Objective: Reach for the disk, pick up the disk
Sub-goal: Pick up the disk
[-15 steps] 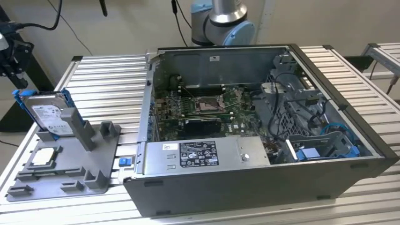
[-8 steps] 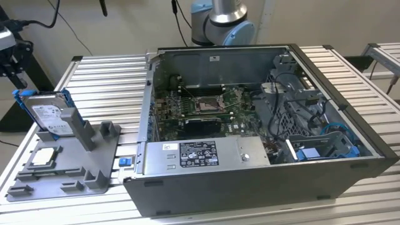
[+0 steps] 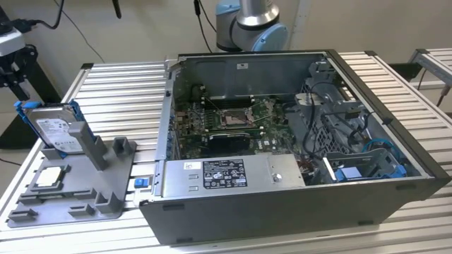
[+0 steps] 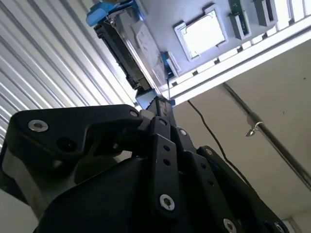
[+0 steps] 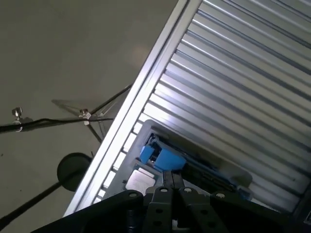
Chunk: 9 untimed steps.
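Observation:
The disk (image 3: 53,127) is a silver-grey drive with a white label in a blue frame. It stands upright on edge in a slot of the grey holder (image 3: 106,174) at the exterior view's left. In the second wrist view the disk (image 4: 138,48) lies beyond my black gripper (image 4: 158,104), whose fingers are pressed together and point toward it with a gap between. In the first wrist view the gripper (image 5: 171,177) is shut with nothing in it, and the disk's blue frame (image 5: 167,158) sits just past the tips.
A small square silver chip (image 3: 51,177) lies flat on the holder near the disk. An open computer case (image 3: 282,211) takes up the middle of the slatted aluminium table (image 3: 120,100). The arm's base (image 3: 251,21) stands behind the case. Floor and cables lie past the table edge.

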Motion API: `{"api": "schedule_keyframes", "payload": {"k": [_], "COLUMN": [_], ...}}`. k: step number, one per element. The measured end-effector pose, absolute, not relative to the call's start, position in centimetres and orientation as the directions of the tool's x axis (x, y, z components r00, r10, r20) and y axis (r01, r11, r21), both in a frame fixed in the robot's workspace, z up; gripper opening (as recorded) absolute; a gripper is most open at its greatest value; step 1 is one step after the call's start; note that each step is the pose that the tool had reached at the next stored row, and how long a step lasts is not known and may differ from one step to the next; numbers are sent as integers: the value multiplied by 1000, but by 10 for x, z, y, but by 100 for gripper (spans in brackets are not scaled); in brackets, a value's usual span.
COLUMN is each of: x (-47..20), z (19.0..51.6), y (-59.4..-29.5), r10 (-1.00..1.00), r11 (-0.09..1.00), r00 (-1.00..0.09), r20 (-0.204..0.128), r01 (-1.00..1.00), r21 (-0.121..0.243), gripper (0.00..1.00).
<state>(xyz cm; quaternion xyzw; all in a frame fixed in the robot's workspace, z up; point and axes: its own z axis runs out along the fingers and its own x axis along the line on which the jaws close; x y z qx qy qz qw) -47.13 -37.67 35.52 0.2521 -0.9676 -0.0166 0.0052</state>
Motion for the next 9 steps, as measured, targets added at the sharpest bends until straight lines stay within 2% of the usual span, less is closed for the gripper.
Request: {"api": "schedule_keyframes", "payload": {"k": [9], "x": [-471], "z": [355], "y": [-377], "r10": [-624], "r11": [781], "r00": [-781], "r20": [2], "r01": [-624], "r21": [34], "gripper": [0]}}
